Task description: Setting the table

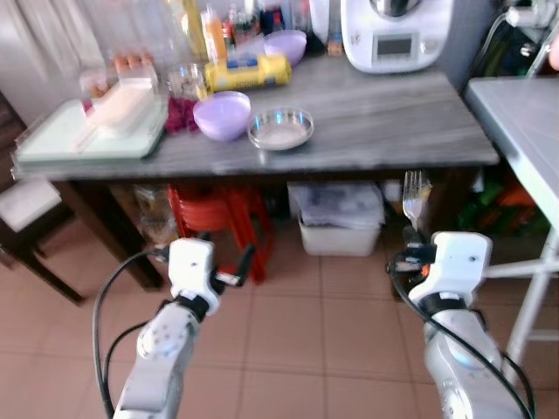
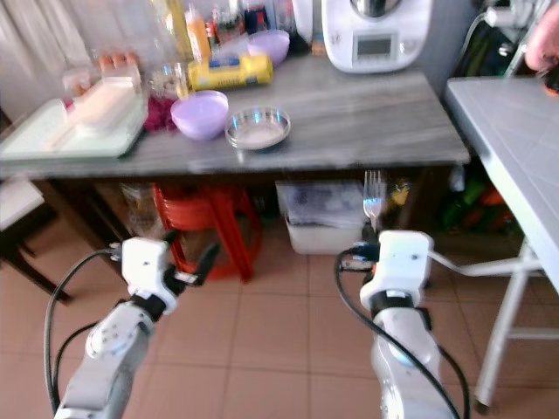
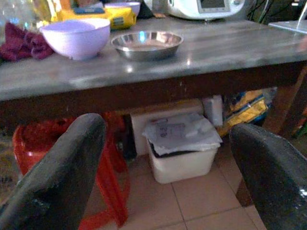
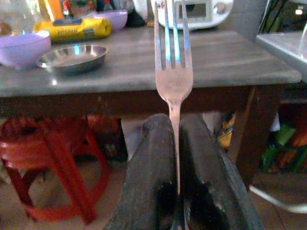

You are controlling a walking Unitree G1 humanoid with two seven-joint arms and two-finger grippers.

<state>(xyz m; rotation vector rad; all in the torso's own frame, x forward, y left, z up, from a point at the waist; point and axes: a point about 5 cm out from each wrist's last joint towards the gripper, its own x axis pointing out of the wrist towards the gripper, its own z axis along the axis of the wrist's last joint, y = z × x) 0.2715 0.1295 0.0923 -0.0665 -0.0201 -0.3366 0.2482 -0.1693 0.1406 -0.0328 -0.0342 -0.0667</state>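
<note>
fork (image 4: 173, 79) being clamped upright by right gripper (image 4: 176, 139) | left gripper (image 3: 163, 158) being held wide open, holding nothing | steel dish (image 1: 280, 128) and purple bowl (image 1: 222, 114) sitting on counter (image 1: 384, 122)

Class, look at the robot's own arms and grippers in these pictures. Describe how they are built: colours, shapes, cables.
Both arms are silver with rounded joints, each ending in a boxy white wrist block. Looping black cables run alongside them. The left gripper and right gripper each have two long, thick black fingers with a matte, slightly rough surface.
</note>
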